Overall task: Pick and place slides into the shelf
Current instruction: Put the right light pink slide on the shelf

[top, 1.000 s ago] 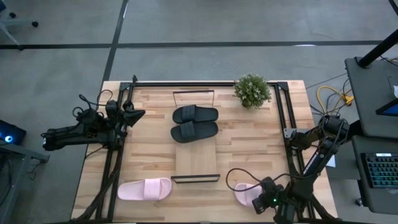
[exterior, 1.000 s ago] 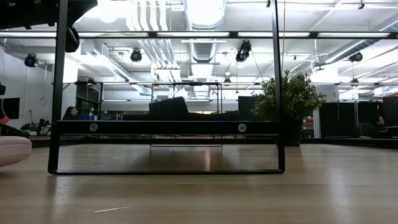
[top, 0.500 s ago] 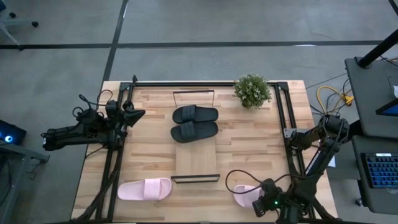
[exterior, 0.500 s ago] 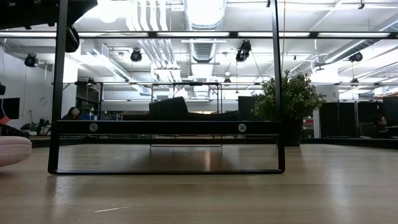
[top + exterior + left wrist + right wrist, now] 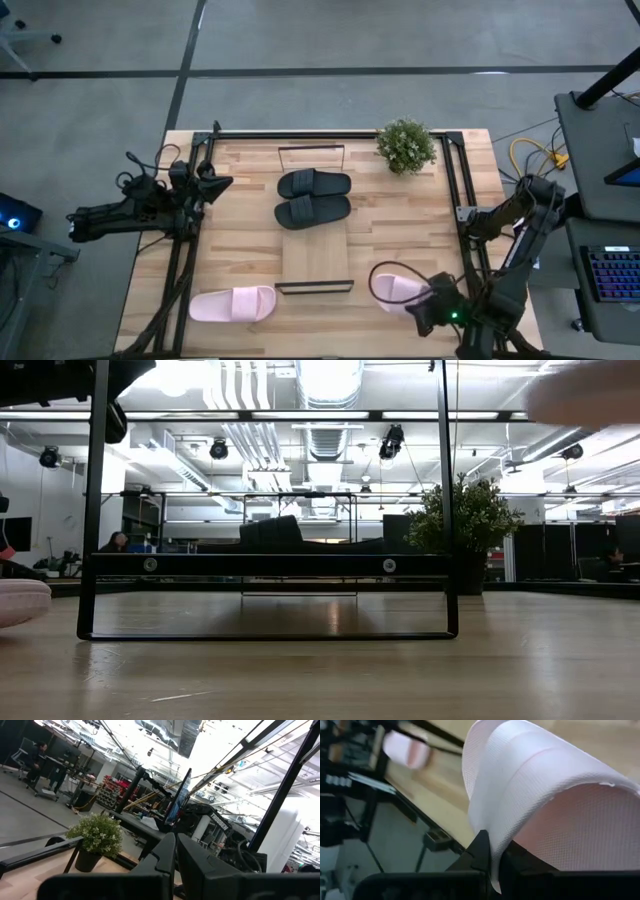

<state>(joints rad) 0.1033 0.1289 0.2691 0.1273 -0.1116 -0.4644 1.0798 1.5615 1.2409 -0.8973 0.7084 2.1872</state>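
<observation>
Two black slides (image 5: 313,183) (image 5: 312,210) lie side by side on the shelf (image 5: 316,262), a narrow light board with black frame ends. One pale pink slide (image 5: 232,303) lies flat on the table near its near-left corner; it also shows as the pink slide (image 5: 20,602) in the low view. My right gripper (image 5: 418,305) is shut on the second pink slide (image 5: 396,289), near the shelf's near end. That slide appears as a pink blur (image 5: 588,392) high in the low view. My left gripper (image 5: 222,182) waits shut at the table's left side. My right gripper (image 5: 492,845) pinches the pink slide's wide strap (image 5: 492,800) at its edge between the two fingers. It comes from the table's near-right side. The slide is lifted clear of the table and reaches out beyond the fingertips toward the shelf.
A small potted plant (image 5: 405,146) stands at the far right of the table. Black frame rails (image 5: 455,200) run along the table's left, right and far edges. The shelf's near half (image 5: 316,262) is bare wood. The shelf's near frame (image 5: 270,565) fills the low view.
My right gripper has risen and moved toward the far edge and the shelf, keeping its hold. The pink slide has come off the table and now hangs clear. It has entered the top right of the low view as a blur.
</observation>
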